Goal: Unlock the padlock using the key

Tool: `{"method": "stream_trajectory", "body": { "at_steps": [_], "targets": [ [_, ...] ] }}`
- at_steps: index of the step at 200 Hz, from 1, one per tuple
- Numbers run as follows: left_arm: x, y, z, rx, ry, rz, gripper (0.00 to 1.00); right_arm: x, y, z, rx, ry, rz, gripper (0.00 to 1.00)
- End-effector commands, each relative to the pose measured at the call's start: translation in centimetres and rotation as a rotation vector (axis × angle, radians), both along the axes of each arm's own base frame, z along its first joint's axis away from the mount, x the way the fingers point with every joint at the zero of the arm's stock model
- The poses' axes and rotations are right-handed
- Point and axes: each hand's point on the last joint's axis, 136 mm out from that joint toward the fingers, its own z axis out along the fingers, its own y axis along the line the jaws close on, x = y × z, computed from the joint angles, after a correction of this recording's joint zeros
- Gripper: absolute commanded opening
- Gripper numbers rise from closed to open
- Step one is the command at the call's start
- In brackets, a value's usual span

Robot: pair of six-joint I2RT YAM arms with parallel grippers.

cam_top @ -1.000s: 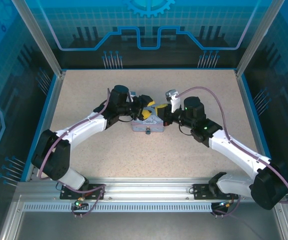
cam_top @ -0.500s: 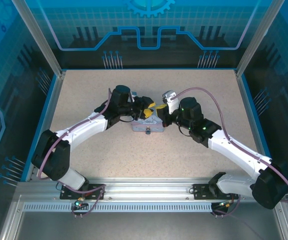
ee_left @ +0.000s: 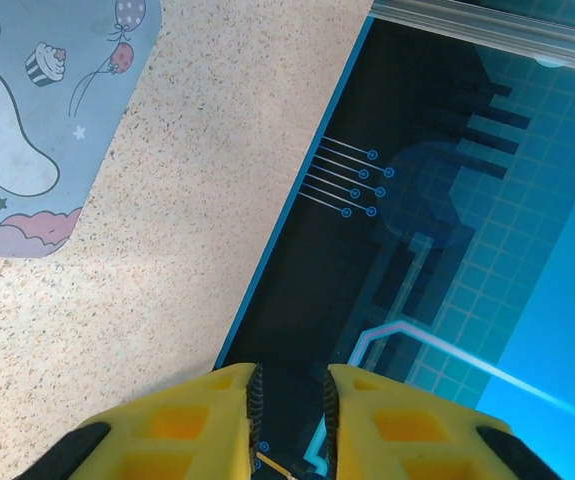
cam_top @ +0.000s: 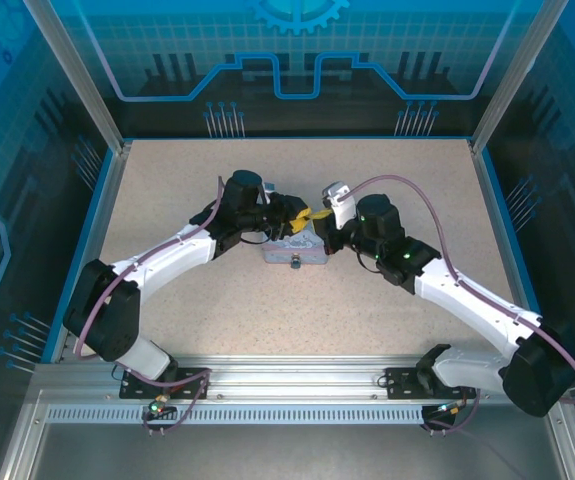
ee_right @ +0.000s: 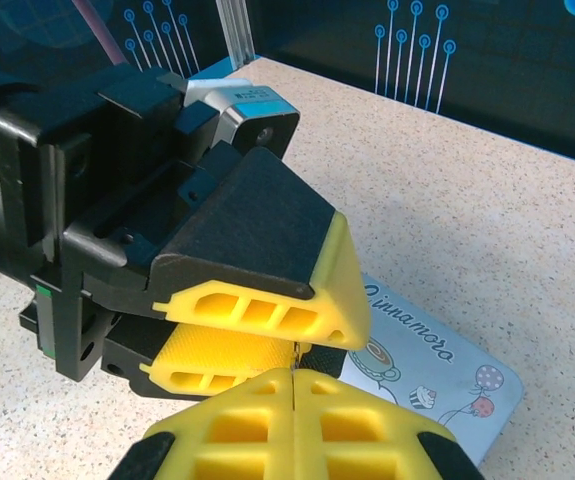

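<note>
The right tool (cam_top: 320,215) stays about in place in the top view, and it now meets the left tool (cam_top: 301,212) right over the tin (cam_top: 293,252) in the middle of the counter (cam_top: 167,190). A second ago the two were already close. The left tool's fingers (ee_left: 197,420) have been coming in. Only a thin gap is left between them, low in the left wrist view. The right tool is pressed together. A thin sliver shows at its tip, maybe the key (ee_right: 295,350), but it is too small to be sure. A small dark speck at the near edge of the tin may be the padlock (cam_top: 294,266). I think the key is being passed over or gripped better, so the lock is not open yet.
</note>
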Motion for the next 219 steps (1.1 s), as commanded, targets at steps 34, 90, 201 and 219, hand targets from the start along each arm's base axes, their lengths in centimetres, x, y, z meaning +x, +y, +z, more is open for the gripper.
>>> {"method": "stream_trajectory", "body": {
  "at_steps": [34,90,201,219],
  "targets": [
    [0.3,-0.6,1.0,0.000,-0.017,-0.002,0.22,0.2,0.5,0.4,-0.020,-0.015,0.008,0.00],
    [0.4,-0.6,0.6,0.013,-0.011,0.003,0.13,0.3,0.6,0.3,-0.018,-0.014,0.007,0.00],
    [2.7,0.3,0.5,0.150,-0.224,-0.002,0.00,0.4,-5.4,3.0,0.149,0.172,-0.200,1.00],
    [3.3,0.5,1.4,0.185,-0.318,-0.005,0.00,0.3,-5.6,3.4,0.188,0.242,-0.205,1.00]
  ]
}}
